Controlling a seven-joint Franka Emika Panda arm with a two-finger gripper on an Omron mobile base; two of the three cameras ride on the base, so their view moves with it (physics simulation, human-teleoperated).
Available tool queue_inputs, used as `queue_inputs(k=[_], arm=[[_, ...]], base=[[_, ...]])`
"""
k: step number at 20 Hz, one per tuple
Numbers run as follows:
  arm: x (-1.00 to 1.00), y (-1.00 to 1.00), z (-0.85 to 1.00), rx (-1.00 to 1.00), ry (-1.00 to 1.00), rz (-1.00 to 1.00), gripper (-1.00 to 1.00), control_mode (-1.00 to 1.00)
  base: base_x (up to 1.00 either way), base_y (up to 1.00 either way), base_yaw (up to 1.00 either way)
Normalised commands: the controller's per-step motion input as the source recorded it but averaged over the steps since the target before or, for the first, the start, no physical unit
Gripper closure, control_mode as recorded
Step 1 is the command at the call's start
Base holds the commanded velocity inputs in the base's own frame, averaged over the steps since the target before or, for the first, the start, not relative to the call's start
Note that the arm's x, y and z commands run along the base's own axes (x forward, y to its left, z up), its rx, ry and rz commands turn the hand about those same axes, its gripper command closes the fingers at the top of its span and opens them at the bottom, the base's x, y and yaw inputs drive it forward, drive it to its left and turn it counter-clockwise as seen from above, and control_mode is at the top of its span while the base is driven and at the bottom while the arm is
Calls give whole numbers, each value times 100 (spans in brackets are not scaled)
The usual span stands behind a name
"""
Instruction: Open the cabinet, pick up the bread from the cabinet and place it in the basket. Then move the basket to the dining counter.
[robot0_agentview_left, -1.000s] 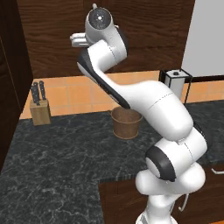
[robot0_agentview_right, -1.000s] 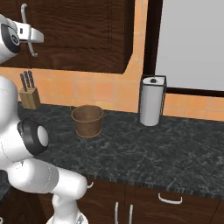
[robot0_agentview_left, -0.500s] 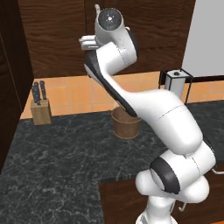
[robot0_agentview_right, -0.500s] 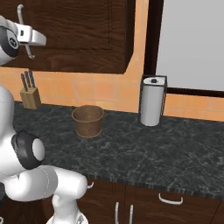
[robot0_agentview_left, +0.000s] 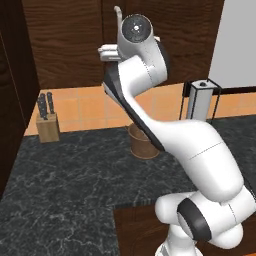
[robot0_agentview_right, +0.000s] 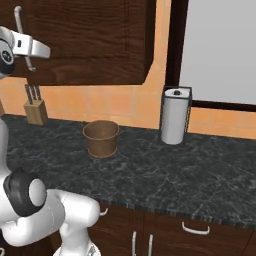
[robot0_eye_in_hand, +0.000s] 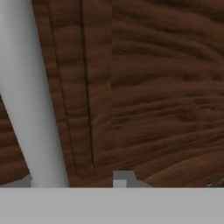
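The dark brown cabinet hangs above the counter with its door slightly open. My gripper is raised to the door's vertical silver bar handle. In the hand view the handle runs between my two fingertips, close to the left one, with a gap on the right, so my gripper stands open around it. From the left, my gripper sits just below the handle's top. The round brown basket stands on the black counter. The bread is hidden and the dining counter is out of view.
A knife block stands at the back left of the black marbled counter. A paper towel holder stands right of the basket. A tall dark panel borders the counter on the left.
My arm's elbow and lower links have swung over while the hand stays at the handle. The fingers closed slightly, then widened again. The door has started to open.
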Motion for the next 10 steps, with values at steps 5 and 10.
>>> queue_inputs(k=[5, 10], arm=[[0, -100, -44, 0, 2, 0, 100, -100], [-6, -100, -35, 0, 2, 0, 100, -100]], base=[[0, 0, 0], [0, 0, 0]])
